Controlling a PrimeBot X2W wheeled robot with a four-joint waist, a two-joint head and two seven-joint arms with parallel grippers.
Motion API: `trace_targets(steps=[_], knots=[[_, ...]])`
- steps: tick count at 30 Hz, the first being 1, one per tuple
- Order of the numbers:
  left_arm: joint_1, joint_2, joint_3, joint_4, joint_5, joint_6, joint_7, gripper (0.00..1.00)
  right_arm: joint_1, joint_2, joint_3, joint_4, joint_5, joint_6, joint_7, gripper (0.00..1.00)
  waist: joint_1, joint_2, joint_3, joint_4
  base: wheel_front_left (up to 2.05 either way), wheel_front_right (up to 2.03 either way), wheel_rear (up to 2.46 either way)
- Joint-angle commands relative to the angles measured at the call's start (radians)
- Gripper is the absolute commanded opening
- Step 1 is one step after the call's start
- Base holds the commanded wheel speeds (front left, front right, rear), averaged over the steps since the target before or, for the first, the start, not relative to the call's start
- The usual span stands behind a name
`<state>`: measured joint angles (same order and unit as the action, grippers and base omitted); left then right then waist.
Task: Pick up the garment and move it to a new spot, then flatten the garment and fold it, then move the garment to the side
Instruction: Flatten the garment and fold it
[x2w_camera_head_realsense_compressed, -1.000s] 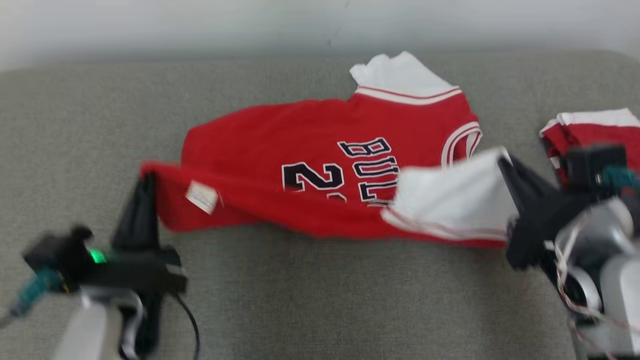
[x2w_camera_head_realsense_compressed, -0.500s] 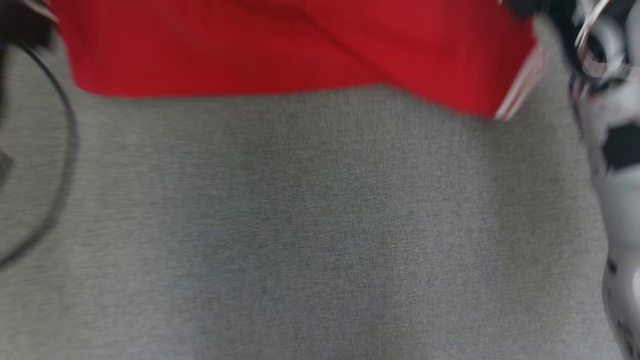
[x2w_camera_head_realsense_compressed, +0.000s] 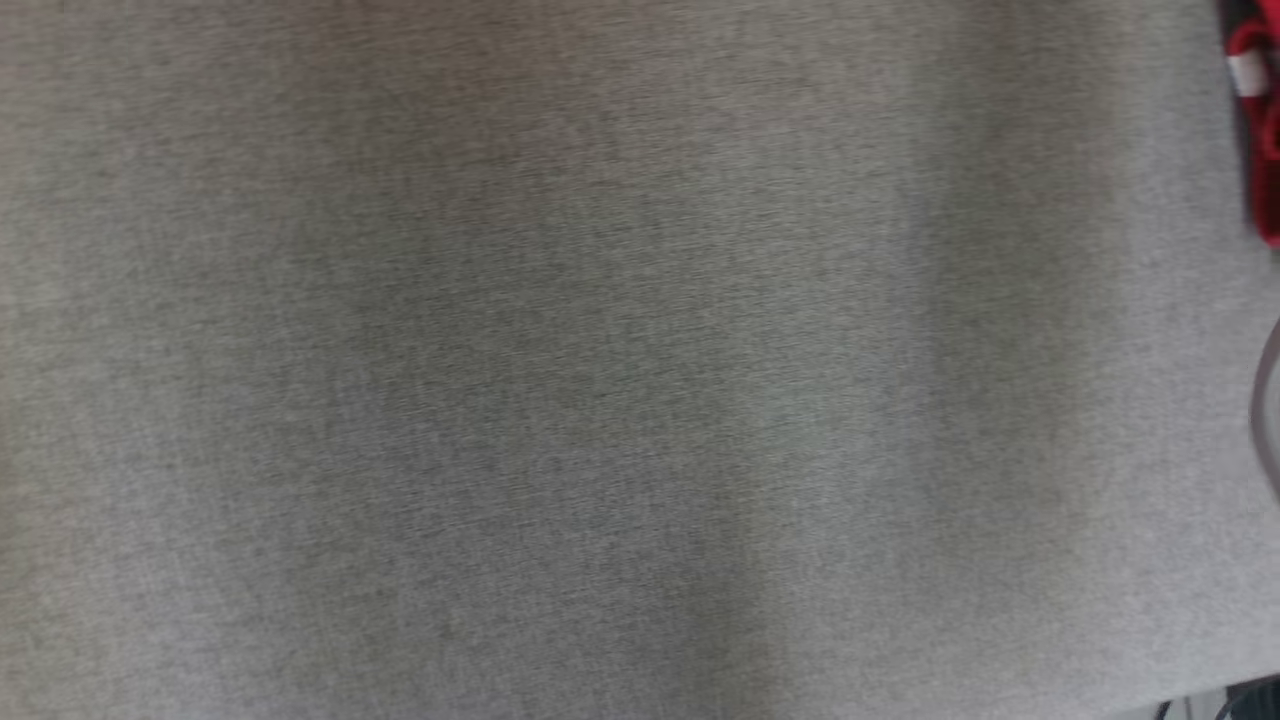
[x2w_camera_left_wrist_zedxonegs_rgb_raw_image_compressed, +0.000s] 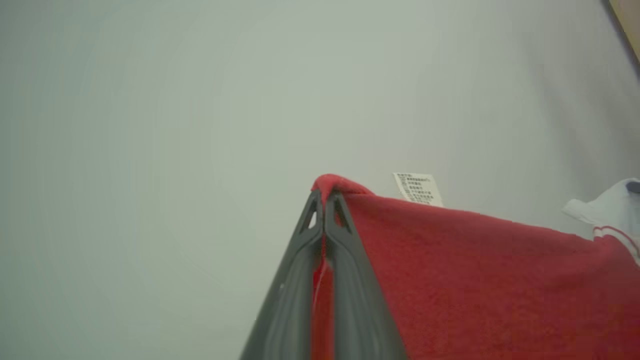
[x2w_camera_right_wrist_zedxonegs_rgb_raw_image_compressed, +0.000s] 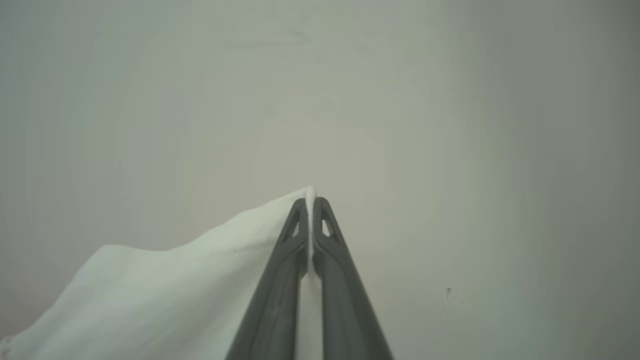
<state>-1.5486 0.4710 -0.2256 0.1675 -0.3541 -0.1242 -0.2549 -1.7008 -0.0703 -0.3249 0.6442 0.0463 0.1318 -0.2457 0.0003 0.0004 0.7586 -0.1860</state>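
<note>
Two tools clamp one garment: the left tool pinched tight on its red edge, one care label of unreadable print at 1 o'clock, the right tool on its white cloth.

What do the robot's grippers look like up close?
The left gripper and right gripper match: each has two long, dark grey fingers that taper to narrow tips, with a small triangular cutout near each tip.
</note>
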Motion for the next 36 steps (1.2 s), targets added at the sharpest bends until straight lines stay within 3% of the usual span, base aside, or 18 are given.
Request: trace_targets(steps=[1, 4, 7, 11, 16, 21, 25, 31, 36], knots=[[-0.021, -0.01, 0.005, -0.015, -0.013, -0.003, -0.007, 0.0, -0.024, 0.009, -0.021, -0.01, -0.013, -0.003, -0.01, 0.0, -0.0003, -0.0004, -0.009, -0.013, 0.0, 0.0, 0.0], [-0.056, -0.034, -0.001, -0.078, -0.044, -0.004, -0.01, 0.0, -0.057, 0.019, -0.064, -0.063, -0.048, -0.003, -0.018, 0.0, -0.0003, -0.0004, -0.015, -0.023, 0.0, 0.0, 0.0], [-0.004, -0.007, -0.034, -0.109, -0.049, -0.005, -0.01, 0.0, -0.026, 0.023, -0.025, -0.113, -0.065, -0.003, -0.017, 0.0, -0.0003, -0.0004, -0.008, -0.028, 0.0, 0.0, 0.0], [0.117, 0.037, -0.04, -0.084, -0.025, -0.006, -0.01, 0.0, 0.037, 0.021, 0.057, -0.075, -0.106, -0.003, -0.018, 0.0, -0.0003, -0.0004, 0.003, -0.035, 0.0, 0.0, 0.0], [0.331, 0.043, 0.025, -0.023, 0.008, -0.005, -0.01, 0.0, 0.108, 0.02, 0.127, 0.018, -0.103, -0.003, -0.018, 0.0, -0.0003, -0.0004, -0.011, -0.019, 0.0, 0.0, 0.0], [0.581, -0.029, 0.169, -0.034, 0.016, 0.01, -0.01, 0.0, 0.213, -0.016, 0.283, 0.096, -0.042, -0.003, 0.033, 0.0, -0.0003, -0.0004, -0.083, 0.01, 0.0, 0.0, 0.0], [0.79, -0.128, 0.267, -0.058, 0.029, 0.004, -0.01, 0.0, 0.342, -0.067, 0.424, 0.097, 0.041, -0.003, 0.147, 0.0, -0.0003, -0.0004, -0.182, 0.039, 0.0, 0.0, 0.0], [1.04, -0.282, 0.35, -0.078, 0.04, -0.004, -0.01, 0.0, 0.591, -0.145, 0.528, -0.008, 0.14, -0.003, 0.352, 0.0, -0.0003, -0.0004, -0.35, 0.077, 0.0, 0.0, 0.0], [1.198, -0.364, 0.36, -0.071, 0.044, -0.005, -0.01, 0.0, 0.844, -0.2, 0.613, -0.208, 0.196, -0.003, 0.51, 0.0, -0.0003, -0.0004, -0.46, 0.095, 0.0, 0.0, 0.0]])
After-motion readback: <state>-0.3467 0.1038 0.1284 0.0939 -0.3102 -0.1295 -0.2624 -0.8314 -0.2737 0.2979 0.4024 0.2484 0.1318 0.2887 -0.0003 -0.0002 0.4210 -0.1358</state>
